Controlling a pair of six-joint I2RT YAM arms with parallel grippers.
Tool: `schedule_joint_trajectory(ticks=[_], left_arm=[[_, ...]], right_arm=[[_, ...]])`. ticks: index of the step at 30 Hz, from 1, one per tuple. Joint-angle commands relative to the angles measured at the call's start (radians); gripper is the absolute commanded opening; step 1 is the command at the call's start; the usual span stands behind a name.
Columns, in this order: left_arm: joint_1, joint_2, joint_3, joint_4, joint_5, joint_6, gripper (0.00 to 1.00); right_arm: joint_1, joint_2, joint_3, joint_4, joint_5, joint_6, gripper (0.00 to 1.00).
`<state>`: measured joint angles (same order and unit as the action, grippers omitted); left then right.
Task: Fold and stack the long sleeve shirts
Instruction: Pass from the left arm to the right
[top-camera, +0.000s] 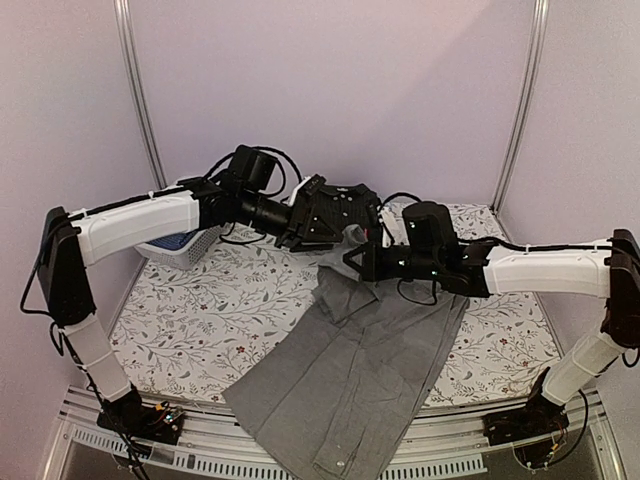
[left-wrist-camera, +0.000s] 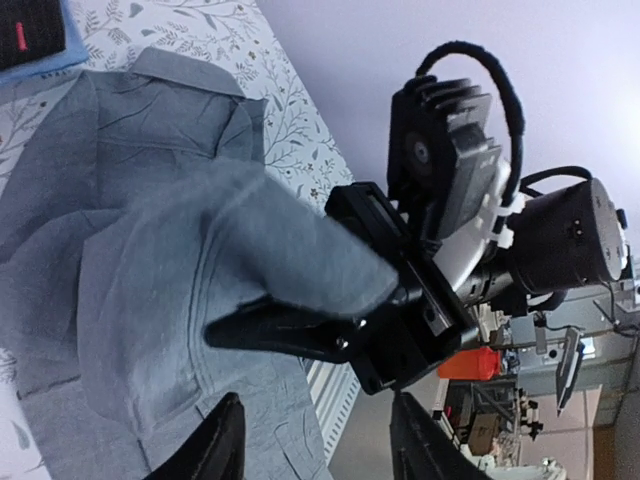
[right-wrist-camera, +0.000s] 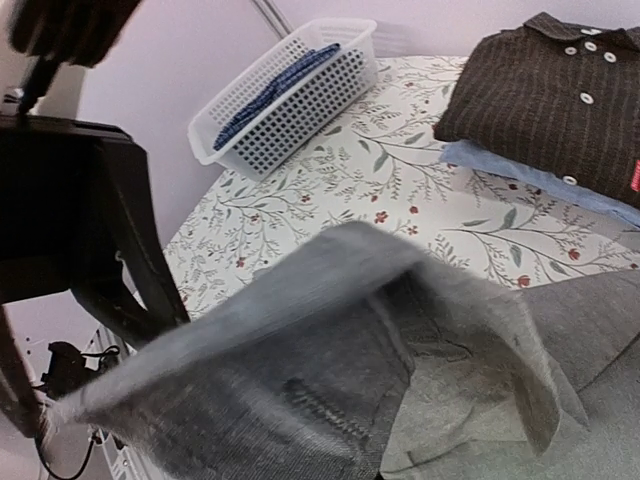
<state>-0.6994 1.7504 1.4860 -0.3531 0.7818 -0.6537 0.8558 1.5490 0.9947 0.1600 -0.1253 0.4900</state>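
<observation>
Top external: grey shirt spread at 6 o'clock on desk, hem over near edge. Right claw pinched on its lifted fold; left claw parted, empty. Right wrist, 2 o'clock: black shirt atop blue shirt.

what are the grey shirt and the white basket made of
The grey shirt looks like soft woven cloth, matte: it creases and drapes loosely. The white basket is probably rigid plastic, slightly glossy, with a moulded grid of holes in its walls.
</observation>
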Motion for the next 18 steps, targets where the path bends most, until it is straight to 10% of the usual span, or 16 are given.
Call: schedule_joint_trajectory(ticks=[1,18], left_arm=[[0.023,-0.058,-0.03,-0.069,-0.121,0.045,0.53],[0.043,-0.316,-0.534,-0.16,-0.439,0.036,0.54]], right_arm=[[-0.083,0.004,-0.011,-0.155,0.113,0.013,0.0],[-0.384,0.339,0.065,-0.363,0.1,0.008,0.0]])
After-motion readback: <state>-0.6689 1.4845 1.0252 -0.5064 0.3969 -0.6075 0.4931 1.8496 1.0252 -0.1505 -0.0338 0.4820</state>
